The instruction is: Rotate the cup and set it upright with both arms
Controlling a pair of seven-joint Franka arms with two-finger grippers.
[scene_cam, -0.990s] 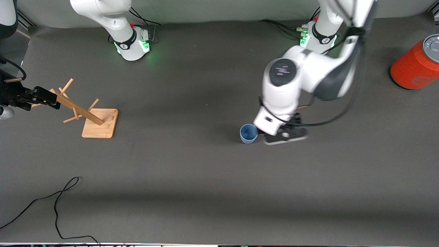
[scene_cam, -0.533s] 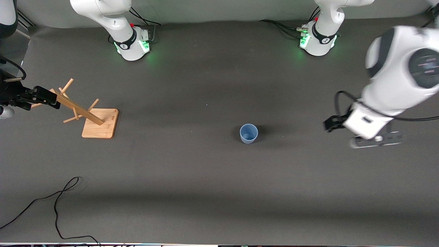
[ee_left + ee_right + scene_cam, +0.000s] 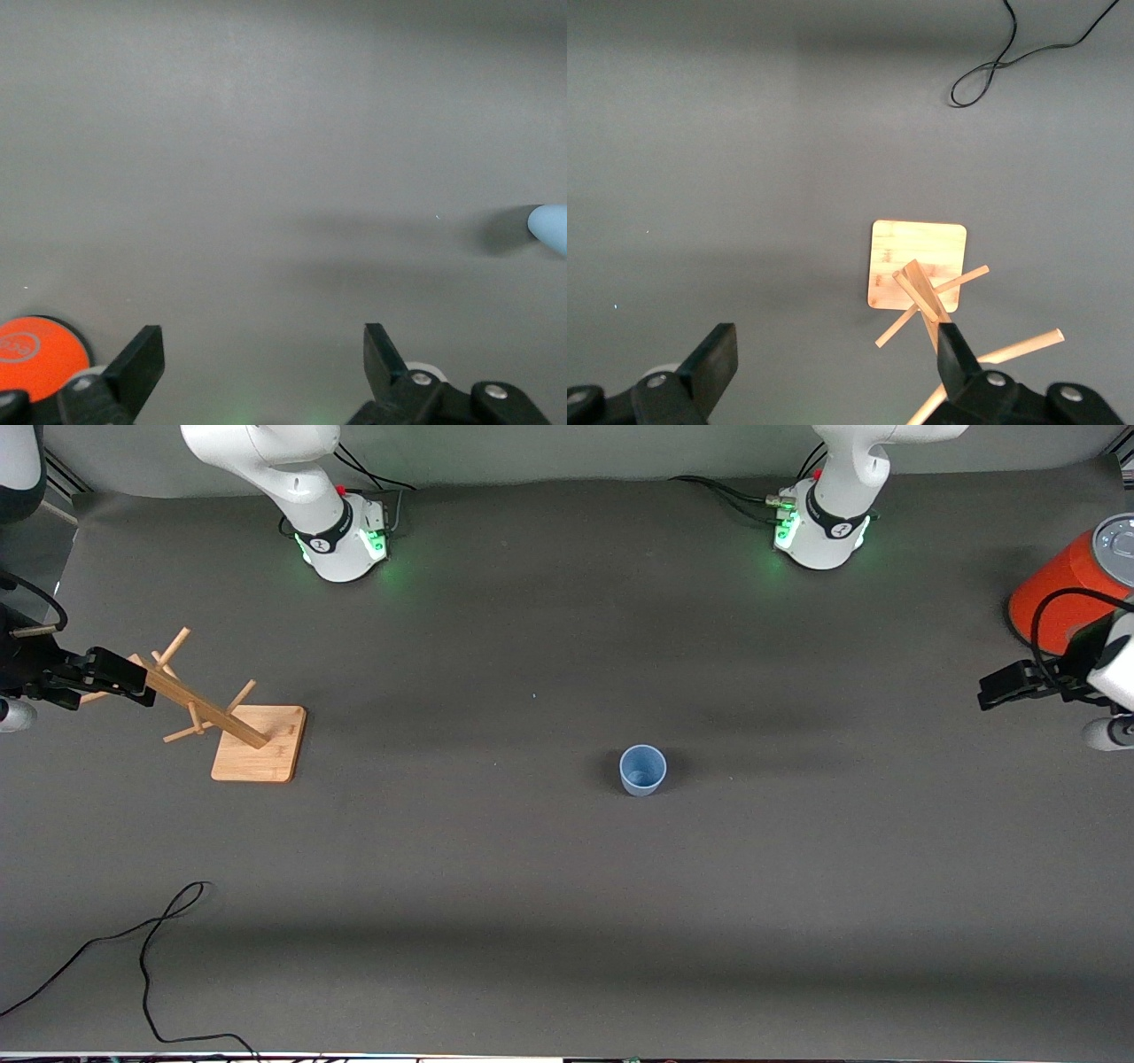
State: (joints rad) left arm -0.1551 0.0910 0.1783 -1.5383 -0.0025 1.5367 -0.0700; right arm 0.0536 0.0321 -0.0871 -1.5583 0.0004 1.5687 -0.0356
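Note:
The pale-blue cup (image 3: 642, 770) stands upright, mouth up, alone on the dark table mat near the middle. In the left wrist view only its edge (image 3: 551, 228) shows. My left gripper (image 3: 1010, 684) is open and empty, up in the air at the left arm's end of the table, well apart from the cup and next to the orange cylinder. In its own view the left gripper (image 3: 263, 354) has wide-apart fingers over bare mat. My right gripper (image 3: 115, 676) is open and empty and waits over the wooden rack, as its own view (image 3: 837, 359) shows.
A wooden rack (image 3: 235, 726) with pegs stands at the right arm's end and shows in the right wrist view (image 3: 920, 270). A large orange cylinder with a grey lid (image 3: 1067, 589) stands at the left arm's end. A black cable (image 3: 151, 948) lies near the front edge.
My left arm has swung away from the cup to the left arm's end of the table, by the orange cylinder. The cup stays upright in place. The right arm has not moved.

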